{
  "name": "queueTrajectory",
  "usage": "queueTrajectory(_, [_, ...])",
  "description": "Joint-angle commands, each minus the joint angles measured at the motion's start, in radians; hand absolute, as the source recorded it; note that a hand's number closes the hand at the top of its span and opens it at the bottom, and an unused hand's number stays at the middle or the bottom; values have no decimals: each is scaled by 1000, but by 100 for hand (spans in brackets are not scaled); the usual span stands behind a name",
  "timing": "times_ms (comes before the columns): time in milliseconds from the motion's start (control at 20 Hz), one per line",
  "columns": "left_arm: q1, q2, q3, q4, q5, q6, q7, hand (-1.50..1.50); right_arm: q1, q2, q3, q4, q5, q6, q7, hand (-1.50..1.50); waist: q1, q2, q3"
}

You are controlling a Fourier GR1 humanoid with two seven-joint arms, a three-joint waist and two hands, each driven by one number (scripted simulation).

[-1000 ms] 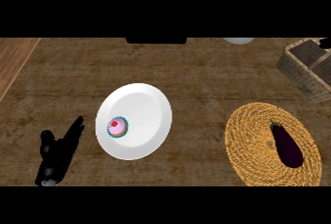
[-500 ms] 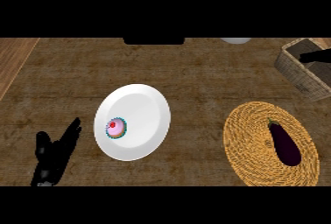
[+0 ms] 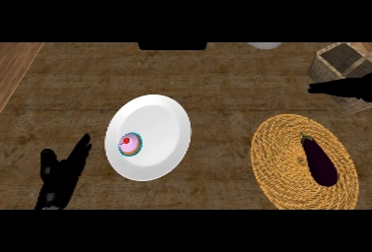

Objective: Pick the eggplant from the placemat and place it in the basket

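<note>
Both hands [image 3: 64, 172] seemingly open, empty.

The left hand [image 3: 62, 174] is all matte black, with no markings, screws or cables to be seen on it. Its fingers [image 3: 78, 150] are slim and taper to narrow tips, and a shorter, blunt thumb [image 3: 48, 160] stands apart from them. The palm is a flat dark slab that narrows toward the wrist, where a small paler patch shows at the lower edge. The right hand [image 3: 349, 88] is the same plain black, showing as a long dark shape with a narrow tip; its surface gives no detail. No grey forearm shows behind either hand.
</note>
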Motion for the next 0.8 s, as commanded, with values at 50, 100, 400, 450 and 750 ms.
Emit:
queueTrajectory(50, [-19,-42,-10,104,-15,2,29,0,71,81,60,-22,119,-78,-12,-150,-6,7,-8])
queueTrajectory(100, [0,-34,-12,68,-9,-18,22,0,40,49,63,80,169,-70,-85,-150,7,9,-8])
queueTrajectory(400, [7,-31,25,104,-22,-24,2,0,91,90,61,122,254,-150,-157,-150,2,8,-8])
queueTrajectory(450, [45,-39,-10,19,-44,-10,22,0,119,112,70,141,283,-193,-178,-150,5,7,-8])
queueTrajectory(750, [45,-60,-4,7,-76,14,55,0,192,98,10,83,302,-190,-189,-150,-7,3,-8])
